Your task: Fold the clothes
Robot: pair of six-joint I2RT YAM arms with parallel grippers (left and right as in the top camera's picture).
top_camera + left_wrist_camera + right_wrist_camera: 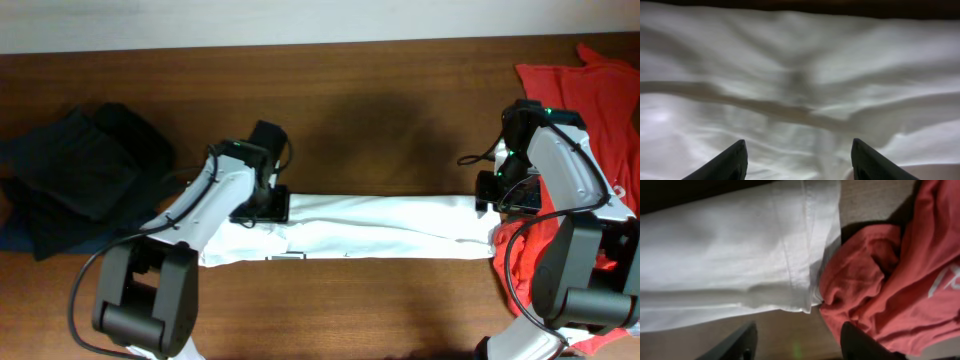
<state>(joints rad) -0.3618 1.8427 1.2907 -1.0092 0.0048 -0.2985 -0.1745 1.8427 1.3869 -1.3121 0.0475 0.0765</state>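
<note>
The white T-shirt (370, 228) lies folded into a long narrow band across the brown table, with a small label (288, 257) at its near edge. My left gripper (262, 206) is open just above the band's left end; white fabric (800, 90) fills the left wrist view, between the two fingers (796, 156). My right gripper (500, 192) is open over the band's right end. In the right wrist view its fingers (797, 337) hang over bare table, just off the shirt's hemmed corner (807, 297), and hold nothing.
A red T-shirt with white print (590, 110) lies at the right end and touches the white hem; it also shows in the right wrist view (890, 280). Black and navy garments (75, 175) are piled at the far left. The table (380, 130) stretches behind the band.
</note>
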